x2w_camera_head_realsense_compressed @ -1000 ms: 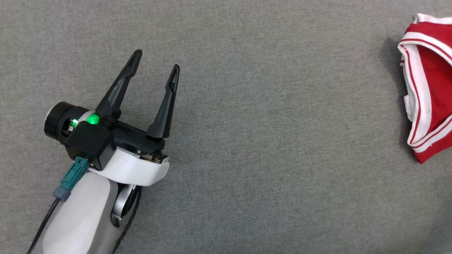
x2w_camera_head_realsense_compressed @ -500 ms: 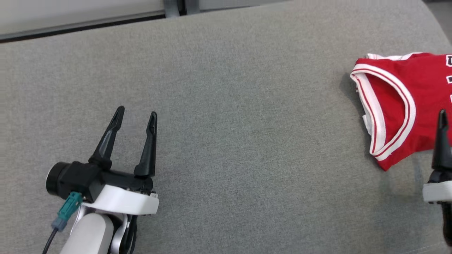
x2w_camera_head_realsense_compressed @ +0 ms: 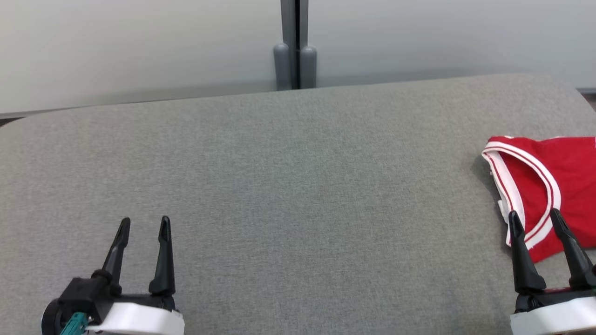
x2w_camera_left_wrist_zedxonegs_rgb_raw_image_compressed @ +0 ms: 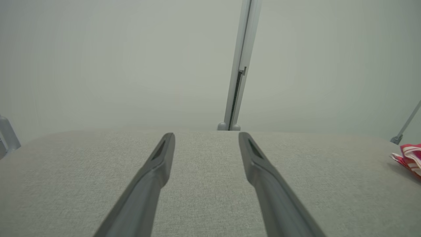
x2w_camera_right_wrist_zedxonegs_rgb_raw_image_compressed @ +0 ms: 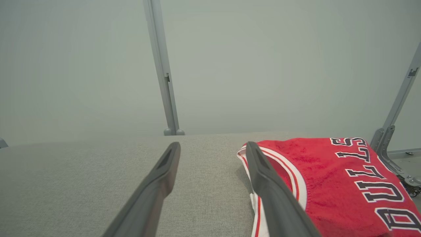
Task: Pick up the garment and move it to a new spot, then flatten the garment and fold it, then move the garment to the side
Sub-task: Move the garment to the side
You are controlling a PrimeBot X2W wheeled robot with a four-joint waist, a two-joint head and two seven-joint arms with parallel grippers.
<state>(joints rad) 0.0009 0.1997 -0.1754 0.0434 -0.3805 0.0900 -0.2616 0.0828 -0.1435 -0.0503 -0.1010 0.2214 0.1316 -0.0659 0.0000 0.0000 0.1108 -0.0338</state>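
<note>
The garment point(x2w_camera_head_realsense_compressed: 570, 172) – a red sports top with white trim and dark lettering – lies at the far right of the grey padded surface point(x2w_camera_head_realsense_compressed: 298, 186), partly cut off by the edge of the head view. It looks flat and compact, with a trimmed armhole along its left side, so it may already be folded and set aside. It could equally be waiting for its first pick-up, and the pictures do not settle which.

The right gripper point(x2w_camera_head_realsense_compressed: 533, 215) has its fingers spread wide and holds nothing. Its tips reach over the near left corner of the garment, and in the right wrist view one finger crosses the cloth's edge; whether it touches is unclear. The left gripper point(x2w_camera_head_realsense_compressed: 144, 221) is also spread and empty – raised over bare surface, well apart from the garment.

If the fold is done, little is left. If not, every step remains.
</note>
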